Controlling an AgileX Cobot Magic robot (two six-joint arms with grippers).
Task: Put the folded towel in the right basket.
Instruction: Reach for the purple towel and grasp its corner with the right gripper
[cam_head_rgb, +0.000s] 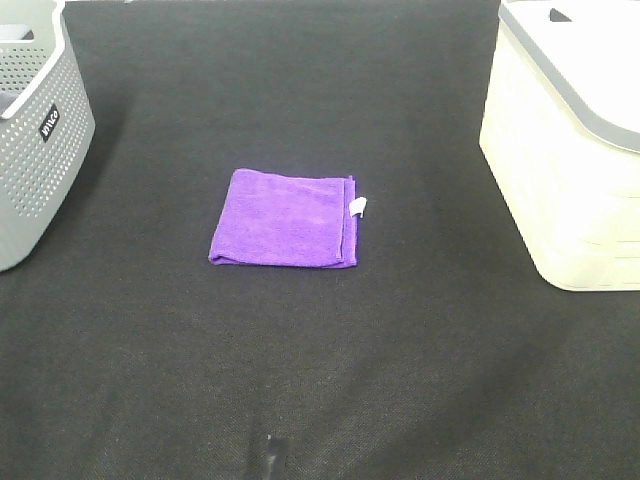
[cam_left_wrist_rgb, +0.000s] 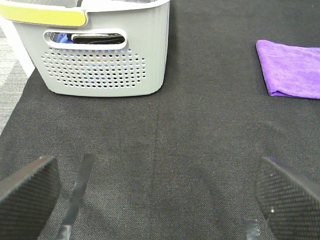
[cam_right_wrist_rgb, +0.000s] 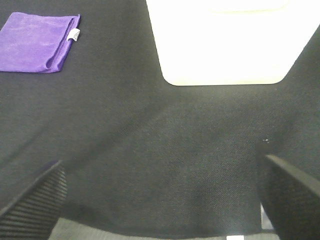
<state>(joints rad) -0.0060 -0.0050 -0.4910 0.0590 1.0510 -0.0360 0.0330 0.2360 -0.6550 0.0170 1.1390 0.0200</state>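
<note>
1. The folded purple towel (cam_head_rgb: 285, 218) is seen lying flat near the middle of the desk (cam_head_rgb: 320, 380), well apart from both baskets.
2. The cream right basket (cam_head_rgb: 565, 150) is found at the desk's right edge. A grey basket (cam_head_rgb: 40, 130) stands at the left edge.
3. The left gripper (cam_left_wrist_rgb: 157, 195) is shown spread wide and empty above bare desk. The towel lies ahead of it, off toward the desk's middle.
4. The right gripper (cam_right_wrist_rgb: 162, 200) is likewise spread and empty, with the towel ahead toward the middle and the right basket close in front.
5. The towel is almost square. Its edge with the white tag (cam_head_rgb: 358, 207) is turned toward the right basket.
6. Neither arm is clearly nearer, but the right arm is judged better placed, being on the basket's side.
</note>
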